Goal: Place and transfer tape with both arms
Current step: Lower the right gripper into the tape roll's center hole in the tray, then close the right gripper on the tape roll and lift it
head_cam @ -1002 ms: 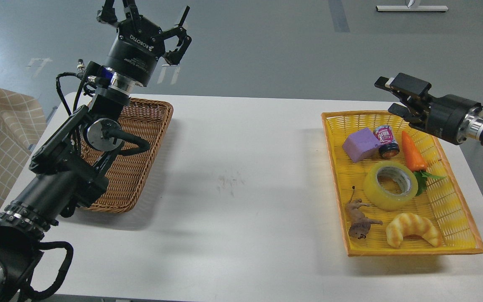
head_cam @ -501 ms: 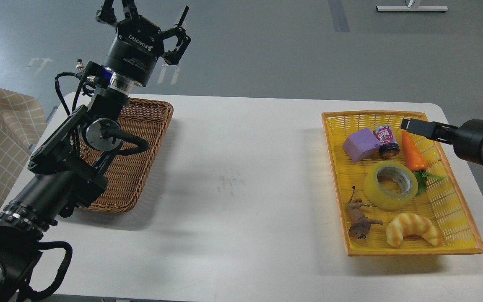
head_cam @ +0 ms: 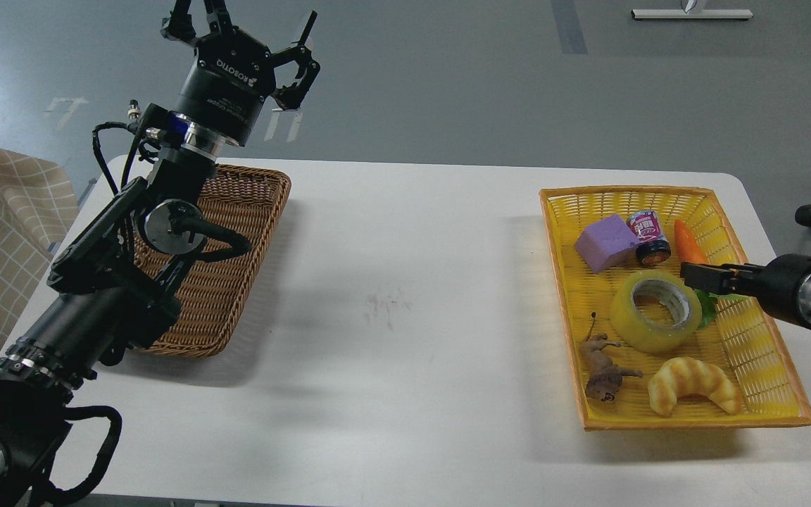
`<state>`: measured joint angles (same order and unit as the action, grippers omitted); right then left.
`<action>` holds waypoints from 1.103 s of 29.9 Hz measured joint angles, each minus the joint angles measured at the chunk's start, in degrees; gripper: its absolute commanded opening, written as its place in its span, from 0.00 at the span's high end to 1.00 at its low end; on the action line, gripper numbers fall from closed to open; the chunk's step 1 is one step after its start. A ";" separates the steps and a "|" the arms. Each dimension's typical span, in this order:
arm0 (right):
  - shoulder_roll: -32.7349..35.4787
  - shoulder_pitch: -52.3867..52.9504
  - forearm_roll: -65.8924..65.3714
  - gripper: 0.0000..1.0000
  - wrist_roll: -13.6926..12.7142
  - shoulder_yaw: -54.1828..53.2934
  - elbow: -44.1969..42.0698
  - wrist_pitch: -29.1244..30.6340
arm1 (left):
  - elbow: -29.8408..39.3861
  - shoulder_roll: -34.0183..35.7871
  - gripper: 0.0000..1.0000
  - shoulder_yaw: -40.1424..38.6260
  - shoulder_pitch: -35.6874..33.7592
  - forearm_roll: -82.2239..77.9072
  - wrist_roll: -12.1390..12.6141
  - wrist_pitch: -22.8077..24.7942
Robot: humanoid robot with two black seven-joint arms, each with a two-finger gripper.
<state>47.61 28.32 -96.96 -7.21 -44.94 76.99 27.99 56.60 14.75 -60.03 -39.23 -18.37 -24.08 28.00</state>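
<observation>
— White desk (head_cam: 405,296) first, since it carries everything: why are the two baskets set so far apart?

— My guess is one for each arm. The brown wicker basket (head_cam: 236,232) sits at the left edge, under the left arm (head_cam: 110,282); the yellow basket (head_cam: 687,408) is at the right, within reach of the right arm (head_cam: 810,296). The bare middle of the desk looks like the place where a thing could pass from one side to the other

— And the left hand (head_cam: 247,32), why so high?

— It is raised above the far end of the brown basket with its fingers spread wide, holding nothing. I read that as waiting clear of the work

— The right hand (head_cam: 694,276)?

— It comes in low from the right edge, its tip just beside the right rim of the tape (head_cam: 655,312). It is seen nearly edge-on, so I cannot tell whether its fingers are apart or together. It holds nothing that I can see

— Where does the tape lie?

— Flat in the middle of the yellow basket, hole upward, which suits a grip over the rim. Around it: a purple block (head_cam: 606,243), a small can (head_cam: 648,237) and a carrot (head_cam: 687,243) behind, a bread roll (head_cam: 694,384) and a toy animal (head_cam: 602,370) in front
</observation>
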 measured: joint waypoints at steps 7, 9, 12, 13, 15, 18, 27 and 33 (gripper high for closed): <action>-2.07 -1.21 -1.50 0.15 0.00 0.04 -0.35 0.02 | 0.00 0.01 0.02 -0.03 0.00 0.00 0.00 0.00; -2.56 -1.33 -1.86 0.18 0.03 0.04 -0.54 0.02 | 0.00 0.07 0.02 -0.07 0.00 0.00 0.00 0.00; -2.88 -1.87 -2.05 0.25 0.09 0.04 -0.75 0.02 | 0.00 0.10 0.02 -0.09 0.00 0.00 0.00 0.00; -2.92 -2.14 -2.06 0.27 0.09 0.04 -0.80 0.02 | 0.00 0.10 0.02 -0.09 0.00 0.00 0.00 0.00; -3.02 -2.51 -2.08 0.31 0.09 0.04 -0.89 0.02 | 0.00 0.10 0.02 -0.09 0.01 0.00 0.00 0.00; -3.23 -2.83 -2.09 0.37 0.10 0.28 -1.32 0.02 | 0.00 0.06 0.02 -0.09 0.03 0.00 0.00 0.00; -4.38 -2.92 -2.10 0.60 0.10 0.64 -2.71 0.02 | 0.00 -0.07 0.02 -0.09 0.04 0.01 0.00 0.00; -4.62 -2.96 -1.80 0.97 0.31 0.73 -2.99 0.02 | 0.00 -0.03 0.02 -0.09 0.04 0.07 0.00 0.00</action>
<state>42.99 25.36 -98.76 -6.91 -44.21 74.00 28.01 56.60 14.72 -60.12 -39.20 -18.31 -24.08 28.00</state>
